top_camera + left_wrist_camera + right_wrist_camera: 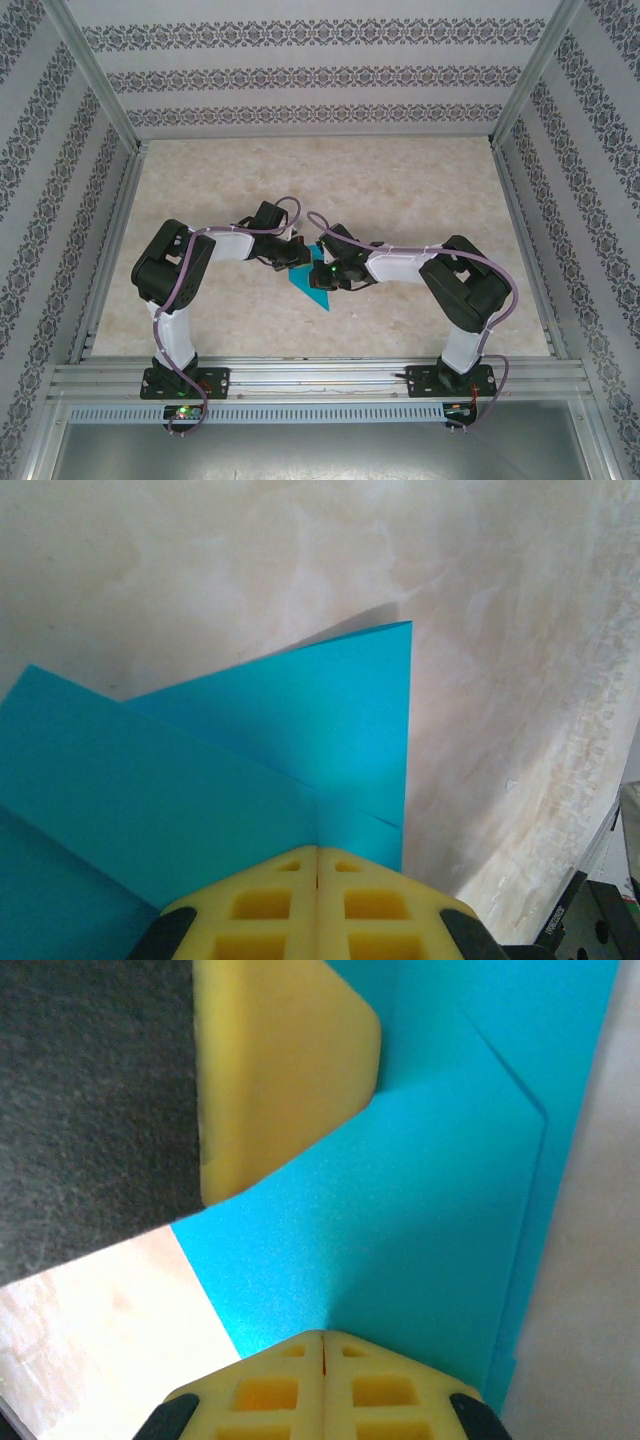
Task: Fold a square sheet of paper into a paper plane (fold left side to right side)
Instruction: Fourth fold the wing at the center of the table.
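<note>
— Beige marbled counter [400, 190] takes up the middle of the overhead view, with patterned wall panels [300, 75] on three sides and an aluminium rail [320, 378] along the bottom. Where is the paper?

— The teal-blue paper [312, 290] lies on the counter just below the centre of that frame, between the two arms. It is partly folded. The left wrist view shows overlapping layers with straight creases, and one sharp corner points to the upper middle of the frame.

— And the left pincer [296, 258]?

— Closed. Its yellow fingers [265, 905] meet at the bottom of its wrist view with almost no gap, and their tip sits over the paper's lower layers.

— The right pincer [322, 272]?

— Closed too. Its fingers [265, 1395] are pressed together at the bottom of its own view, right at the paper's near edge. In the upper left of that frame, the left pincer's yellow finger comes down onto the same sheet.

— Is either one pinching the paper?

— The left one appears to be. In the overhead view the two tips are close together at the sheet's upper end.
</note>
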### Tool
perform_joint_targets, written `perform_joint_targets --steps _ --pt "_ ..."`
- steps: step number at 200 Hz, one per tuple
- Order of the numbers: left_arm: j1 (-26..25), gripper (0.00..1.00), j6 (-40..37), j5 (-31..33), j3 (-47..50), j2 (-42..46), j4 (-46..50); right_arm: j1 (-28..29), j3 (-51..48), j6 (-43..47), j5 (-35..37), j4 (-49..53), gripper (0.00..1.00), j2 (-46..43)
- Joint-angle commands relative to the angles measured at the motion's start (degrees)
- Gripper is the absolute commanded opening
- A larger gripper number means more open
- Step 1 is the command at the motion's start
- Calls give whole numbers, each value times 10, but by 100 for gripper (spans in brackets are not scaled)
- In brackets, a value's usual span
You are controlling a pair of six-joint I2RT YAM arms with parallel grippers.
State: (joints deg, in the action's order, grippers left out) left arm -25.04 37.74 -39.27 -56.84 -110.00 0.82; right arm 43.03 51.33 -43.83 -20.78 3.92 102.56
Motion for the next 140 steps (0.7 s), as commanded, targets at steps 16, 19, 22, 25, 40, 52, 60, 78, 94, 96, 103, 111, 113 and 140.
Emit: perform_joint_targets --steps 16,19,22,25,40,52,60,78,94,96,103,111,113,140 --pt "1 0 -9 63 14 -27 47 17 -41 -19 -5 87 0 -7" --pt "1 0 -9 63 14 -27 46 17 -42 -19 -5 88 0 -8" --pt "1 0 -10 64 13 -27 47 17 -43 -19 -5 88 0 -9" --pt "1 0 -10 64 13 -27 47 17 -45 -20 -4 89 0 -9" --pt "1 0 -10 64 13 -28 47 17 -50 -21 -4 90 0 -14" --pt "1 0 -10 64 13 -28 48 18 -54 -23 -5 91 0 -18" --pt "1 0 -10 64 13 -29 47 18 -57 -24 -5 91 0 -21" --pt "1 0 -12 64 11 -29 49 19 -63 -26 -4 93 0 -26" --pt "1 0 -12 65 10 -29 50 19 -69 -29 -3 94 0 -31" --pt "1 0 -13 65 10 -29 50 19 -70 -29 -3 94 0 -32" --pt "2 0 -13 65 9 -30 51 19 -72 -30 -4 95 0 -34" --pt "1 0 -15 66 8 -30 53 20 -75 -31 -4 95 0 -36" --pt "1 0 -14 65 8 -30 53 20 -76 -32 -4 95 0 -37" --pt "1 0 -17 67 6 -31 55 21 -84 -36 -4 97 0 -45"
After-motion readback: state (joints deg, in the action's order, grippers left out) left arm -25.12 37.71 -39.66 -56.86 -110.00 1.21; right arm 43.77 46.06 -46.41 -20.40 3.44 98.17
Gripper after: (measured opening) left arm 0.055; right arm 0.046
